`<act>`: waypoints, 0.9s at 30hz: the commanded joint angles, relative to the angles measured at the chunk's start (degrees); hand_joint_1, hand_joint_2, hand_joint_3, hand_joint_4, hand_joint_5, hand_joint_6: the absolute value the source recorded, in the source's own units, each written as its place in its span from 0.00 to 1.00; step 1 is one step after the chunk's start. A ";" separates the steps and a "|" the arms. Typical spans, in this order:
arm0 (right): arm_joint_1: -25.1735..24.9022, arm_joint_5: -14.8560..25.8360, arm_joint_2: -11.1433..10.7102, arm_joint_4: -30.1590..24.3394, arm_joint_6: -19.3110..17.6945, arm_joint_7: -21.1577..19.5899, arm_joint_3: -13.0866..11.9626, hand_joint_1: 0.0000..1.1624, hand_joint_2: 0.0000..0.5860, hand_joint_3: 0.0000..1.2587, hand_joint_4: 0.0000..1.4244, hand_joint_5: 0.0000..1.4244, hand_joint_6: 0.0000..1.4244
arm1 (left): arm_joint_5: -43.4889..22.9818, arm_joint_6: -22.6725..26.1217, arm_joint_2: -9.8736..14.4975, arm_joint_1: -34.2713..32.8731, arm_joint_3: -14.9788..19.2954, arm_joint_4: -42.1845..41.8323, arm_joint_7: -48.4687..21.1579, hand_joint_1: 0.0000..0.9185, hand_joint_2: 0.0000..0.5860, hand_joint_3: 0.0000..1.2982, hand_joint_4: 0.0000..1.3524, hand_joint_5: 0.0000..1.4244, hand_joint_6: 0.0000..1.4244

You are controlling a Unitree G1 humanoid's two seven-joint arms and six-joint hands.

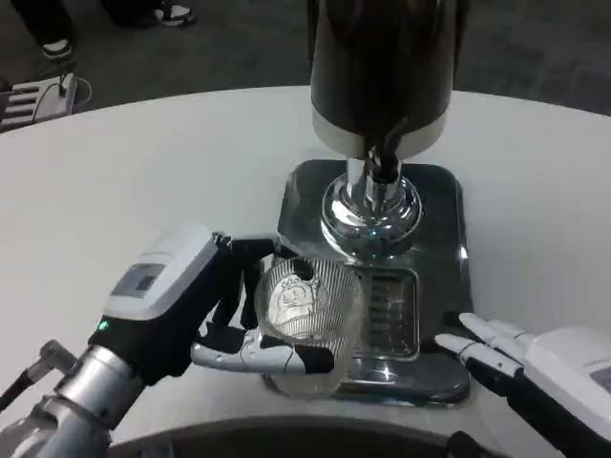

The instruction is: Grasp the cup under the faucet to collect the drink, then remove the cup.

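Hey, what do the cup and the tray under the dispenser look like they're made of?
The cup, gripped by the left hand, looks like clear plastic, possibly glass: see-through, with fine vertical ribs and a printed logo. The tray looks like polished metal, likely stainless steel: mirror-like reflections and a slotted grille.

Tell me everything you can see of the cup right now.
The cup is clear ribbed plastic or glass with a pale printed emblem on its side. It looks empty. It tilts, mouth facing the camera, at the front left of the shiny metal drip tray, short of the faucet. The left hand grips it, fingers wrapped beneath and behind.
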 commanded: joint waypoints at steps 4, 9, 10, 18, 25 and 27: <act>2.88 1.75 0.50 -1.85 -0.96 -0.36 -2.75 0.43 0.87 0.11 0.01 0.04 0.18 | 3.97 -1.15 -0.27 -10.23 -3.25 10.72 7.35 0.50 0.00 0.74 0.81 0.87 1.00; 4.29 2.50 0.56 -2.44 -1.30 -0.34 -3.63 0.42 0.87 0.11 0.01 0.04 0.19 | 6.26 -1.02 -0.81 -15.62 -6.18 17.59 11.18 0.50 0.00 0.74 0.81 0.87 1.00; 4.51 2.65 0.62 -2.58 -1.34 -0.36 -3.82 0.42 0.87 0.11 0.01 0.04 0.19 | 6.81 -0.87 -1.05 -16.67 -6.90 19.01 11.90 0.50 0.00 0.74 0.81 0.87 1.00; 6.83 4.37 0.71 -3.57 -2.08 -0.24 -6.31 0.42 0.87 0.11 0.01 0.04 0.19 | 9.17 0.43 -3.59 -22.41 -11.46 26.87 16.54 0.50 0.00 0.74 0.81 0.87 1.00; 8.80 6.18 0.62 -3.40 -3.40 -0.37 -8.80 0.42 0.87 0.11 0.01 0.04 0.20 | 9.72 1.27 -5.52 -24.65 -14.46 28.68 18.34 0.50 0.00 0.74 0.81 0.88 1.00; 9.33 6.67 0.70 -3.30 -3.76 -0.41 -9.42 0.42 0.87 0.12 0.01 0.04 0.20 | 9.87 1.72 -5.69 -24.94 -15.03 28.49 18.33 0.49 0.00 0.74 0.81 0.87 1.00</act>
